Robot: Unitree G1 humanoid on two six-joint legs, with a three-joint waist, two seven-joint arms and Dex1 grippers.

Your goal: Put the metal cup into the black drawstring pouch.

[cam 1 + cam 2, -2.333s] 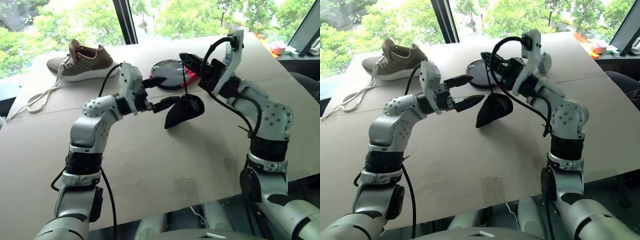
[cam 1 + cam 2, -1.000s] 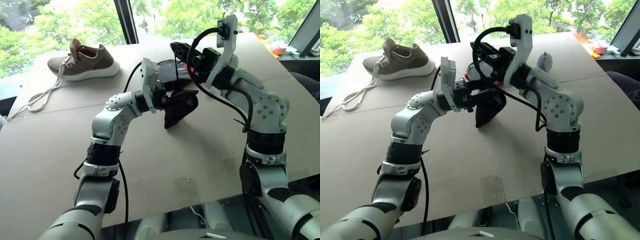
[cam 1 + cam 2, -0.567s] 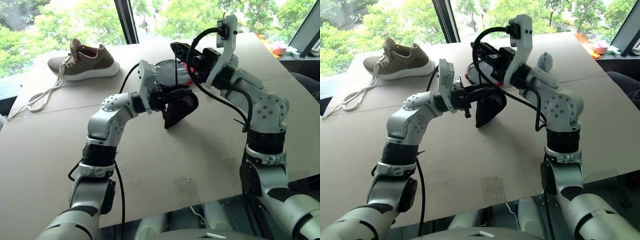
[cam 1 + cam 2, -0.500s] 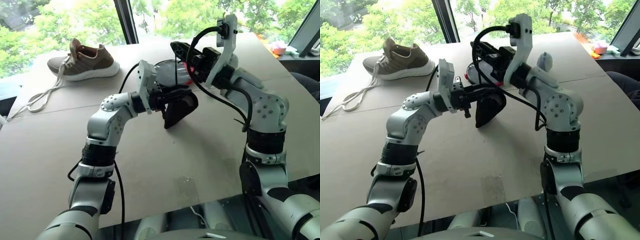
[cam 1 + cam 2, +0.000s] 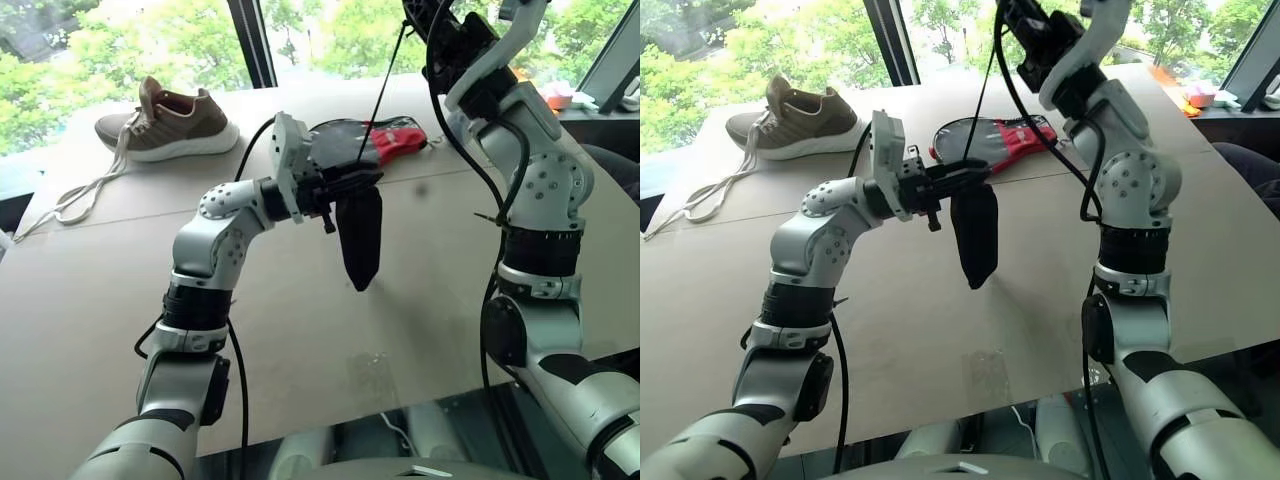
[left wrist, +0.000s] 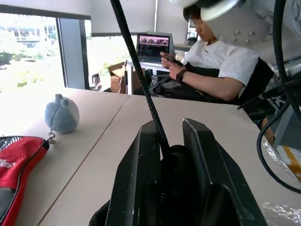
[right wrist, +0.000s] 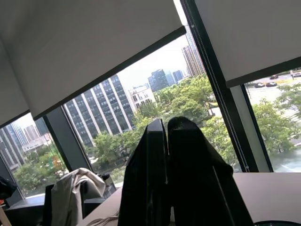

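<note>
The black drawstring pouch (image 5: 360,235) hangs long and narrow above the table (image 5: 300,320). My left gripper (image 5: 349,181) is shut on its gathered neck, and in the left wrist view the fingers (image 6: 138,160) clamp black fabric. A thin black cord (image 5: 385,90) runs taut from the neck up to my right gripper (image 5: 1010,12), which is raised high and shut on it. In the right wrist view the right gripper (image 7: 165,125) has its fingers pressed together. The metal cup is hidden.
A brown shoe (image 5: 165,120) lies at the far left of the table. A black-and-red paddle case (image 5: 385,140) lies behind the pouch. A grey fuzzy ball (image 6: 61,113) sits further along the table. A seated person (image 6: 211,70) is beyond the table's right side.
My right gripper has risen and swung to the right, drawing the cord tight. The pouch has stretched from a slumped shape into a narrow hanging one. The left gripper has stayed in place.
</note>
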